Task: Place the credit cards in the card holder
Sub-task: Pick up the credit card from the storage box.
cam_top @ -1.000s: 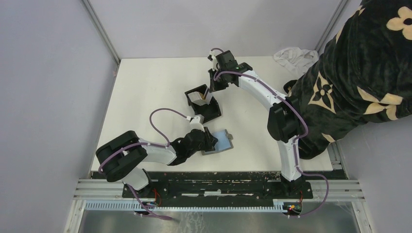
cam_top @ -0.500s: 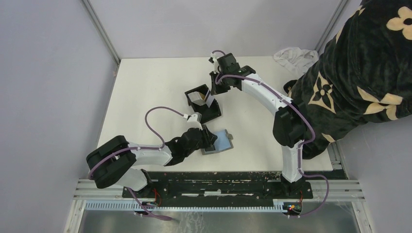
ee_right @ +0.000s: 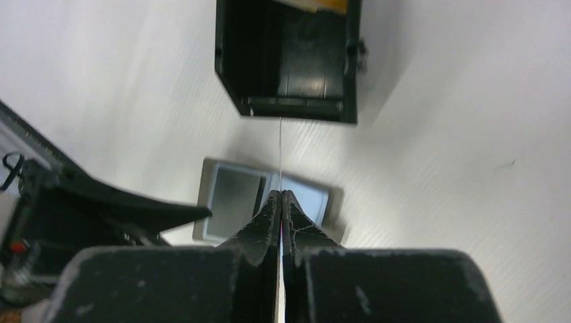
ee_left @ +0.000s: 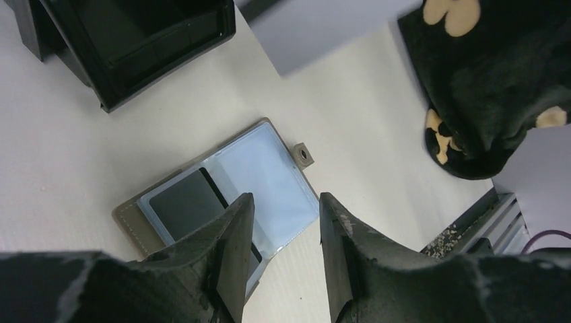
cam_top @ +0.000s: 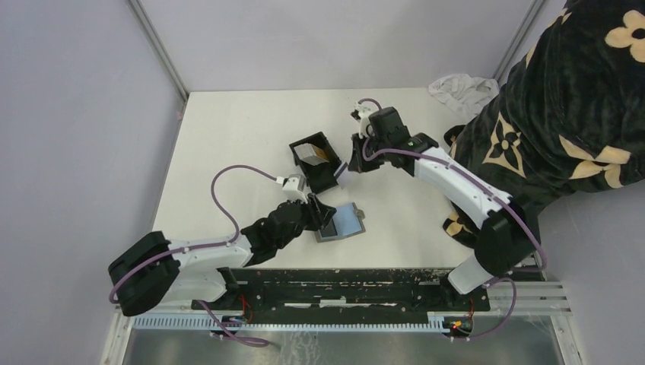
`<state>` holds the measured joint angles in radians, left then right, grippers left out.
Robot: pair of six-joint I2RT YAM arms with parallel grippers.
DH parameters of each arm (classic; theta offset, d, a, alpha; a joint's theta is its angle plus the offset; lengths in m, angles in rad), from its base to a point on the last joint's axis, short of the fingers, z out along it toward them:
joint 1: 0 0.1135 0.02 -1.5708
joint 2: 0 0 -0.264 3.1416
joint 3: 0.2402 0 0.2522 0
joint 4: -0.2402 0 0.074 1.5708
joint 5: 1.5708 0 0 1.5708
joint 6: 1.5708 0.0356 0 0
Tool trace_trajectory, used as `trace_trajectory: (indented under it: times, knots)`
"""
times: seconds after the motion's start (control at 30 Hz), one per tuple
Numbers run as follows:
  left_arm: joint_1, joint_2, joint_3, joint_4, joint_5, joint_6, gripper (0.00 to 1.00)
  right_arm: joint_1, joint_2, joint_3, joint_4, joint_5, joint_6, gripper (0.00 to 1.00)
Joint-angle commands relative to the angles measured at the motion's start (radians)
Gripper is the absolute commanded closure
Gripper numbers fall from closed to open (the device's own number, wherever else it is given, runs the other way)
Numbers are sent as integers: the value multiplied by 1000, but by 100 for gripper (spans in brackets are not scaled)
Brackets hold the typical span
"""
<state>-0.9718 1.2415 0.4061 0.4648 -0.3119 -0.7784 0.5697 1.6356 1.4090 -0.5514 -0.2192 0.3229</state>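
Your right end effector [ee_right: 281, 196] is pinched shut on a whitish card [ee_right: 280, 155]. In the right wrist view the card shows only as a thin pale line, edge-on, sticking out past the tips. In the top view this end effector hangs just beside the card holder [cam_top: 293, 150], a glossy black plastic box with upright walls near the middle of the matte white desk [cam_top: 228, 137]. A tan-gold card [cam_top: 325, 157] leans inside the holder next to a pale silvery piece.

Your left end effector [ee_left: 286, 202] stands partly open, with nothing between its matte black fingers. It is poised over an open wallet [ee_left: 269, 168] with a greyish cover, clear bluish pockets and a round snap on a tab. One dark card [ee_left: 185, 202] is tucked in a pocket. The wallet lies flat toward the near edge, apart from the holder.
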Motion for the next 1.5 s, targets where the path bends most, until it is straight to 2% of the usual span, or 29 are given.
trace_trajectory:
  times: [0.0, 0.17, 0.3, 0.47, 0.67, 0.93, 1.2, 1.37, 1.47]
  knots:
    - [3, -135, -48, 13, 24, 125, 51, 6, -222, -200, 105, -107, 58, 99]
    - [4, -300, -126, 58, 149, 195, 38, 16, -445, -420, 146, -185, 111, 99]
    - [2, -379, -152, 70, 280, 239, 35, 31, -554, -530, 154, -276, 141, 99]
    - [4, -408, -159, 111, 493, 277, 32, 57, -645, -614, 164, -350, 169, 99]
    - [3, -410, -121, 27, 593, 325, 32, 62, -735, -668, 162, -446, 191, 99]
    - [5, -442, -122, 2, 595, 355, 30, 69, -744, -686, 146, -515, 193, 99]
    - [4, -357, -91, 28, 651, 370, 30, 103, -700, -716, 231, -553, 234, 99]
    - [8, -308, -76, 55, 684, 369, 32, 137, -667, -703, 253, -540, 243, 99]
    - [13, -295, -71, 71, 715, 362, 37, 141, -650, -694, 252, -536, 237, 99]
